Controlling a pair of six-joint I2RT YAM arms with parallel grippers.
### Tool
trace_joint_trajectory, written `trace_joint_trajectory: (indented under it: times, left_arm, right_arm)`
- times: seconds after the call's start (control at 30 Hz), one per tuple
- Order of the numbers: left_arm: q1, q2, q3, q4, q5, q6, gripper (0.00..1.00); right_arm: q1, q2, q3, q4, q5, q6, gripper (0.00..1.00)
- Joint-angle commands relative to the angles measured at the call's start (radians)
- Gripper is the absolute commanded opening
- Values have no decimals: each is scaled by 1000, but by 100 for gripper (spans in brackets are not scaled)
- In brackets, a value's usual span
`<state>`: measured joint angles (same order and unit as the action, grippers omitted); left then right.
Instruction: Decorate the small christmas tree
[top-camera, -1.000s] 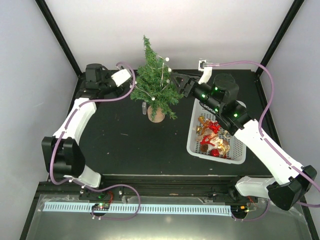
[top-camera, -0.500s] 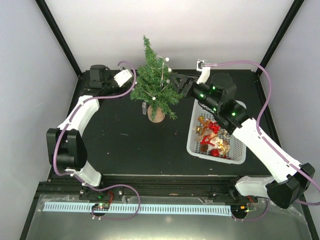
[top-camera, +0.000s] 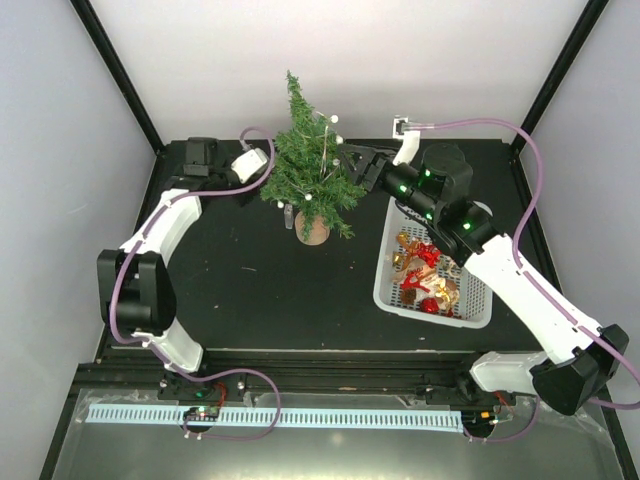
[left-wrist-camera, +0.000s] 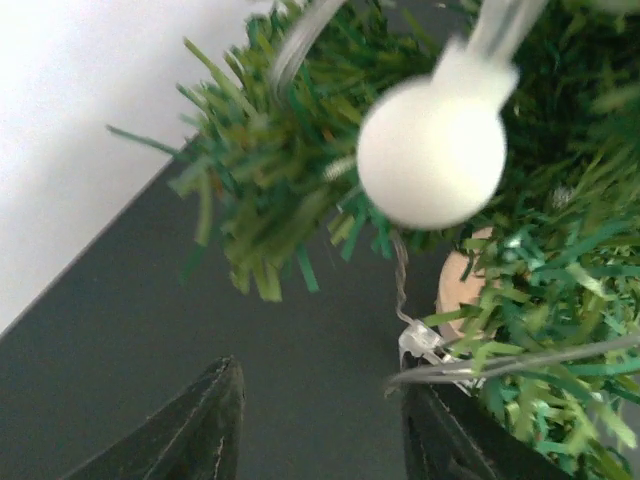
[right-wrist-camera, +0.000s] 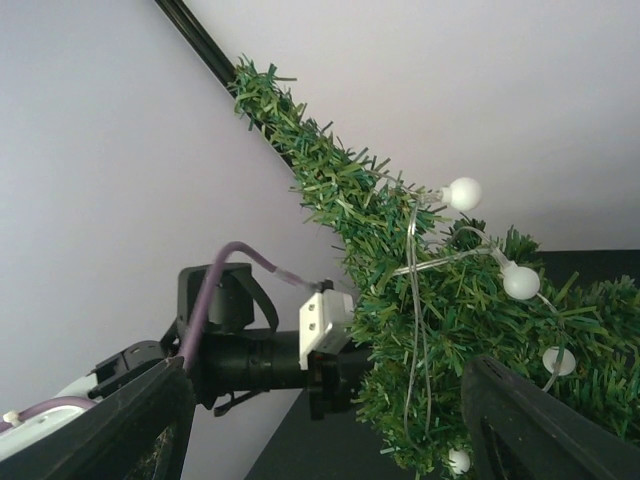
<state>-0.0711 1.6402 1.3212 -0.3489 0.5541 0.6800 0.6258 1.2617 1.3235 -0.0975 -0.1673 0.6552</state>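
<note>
The small christmas tree (top-camera: 308, 170) stands upright in its brown pot (top-camera: 312, 230) at the back middle of the black table. A thin wire string of white ball lights (top-camera: 333, 118) hangs over its branches. My left gripper (top-camera: 270, 178) is at the tree's left side, open, with bare table between its fingers (left-wrist-camera: 205, 430). In the left wrist view one white ball (left-wrist-camera: 432, 150) hangs close ahead, and the wire (left-wrist-camera: 500, 365) lies across the right fingertip. My right gripper (top-camera: 347, 160) is wide open at the tree's right side, facing the branches (right-wrist-camera: 440, 300).
A white basket (top-camera: 382, 272) holding red and gold ornaments (top-camera: 425, 270) stands to the right of the tree, under my right forearm. White walls and black frame posts close off the back and sides. The left arm's wrist (right-wrist-camera: 260, 350) shows beyond the tree.
My left arm has swung right, closer into the tree's left branches, and its jaws have opened from shut. The right arm has barely moved.
</note>
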Motion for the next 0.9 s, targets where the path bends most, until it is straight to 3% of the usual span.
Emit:
trace_joint_trajectory:
  times: [0.0,0.07,0.23,0.33,0.57,0.87]
  left_arm:
    - [8,18,47,-79,2,2,49]
    - [7,17,47,-80,-22,-4,61]
    - [18,-7,42,-73,-52,-37,77]
    - [22,-36,24,-49,-79,-49,97]
    - [34,-45,42,-21,-165,-112,99]
    - [92,-73,151,-29,-136,-219,99]
  right_arm:
    - [-6,-1,37,14,-12,-4,74]
    - [-6,-6,37,14,-12,-6,74]
    - [-7,-20,34,13,-11,-13,74]
    - [-9,-31,31,9,-10,-21,74]
    - [-17,-56,46,-2,-8,-32,75]
    - [-20,-75,92,-56,8,-55,75]
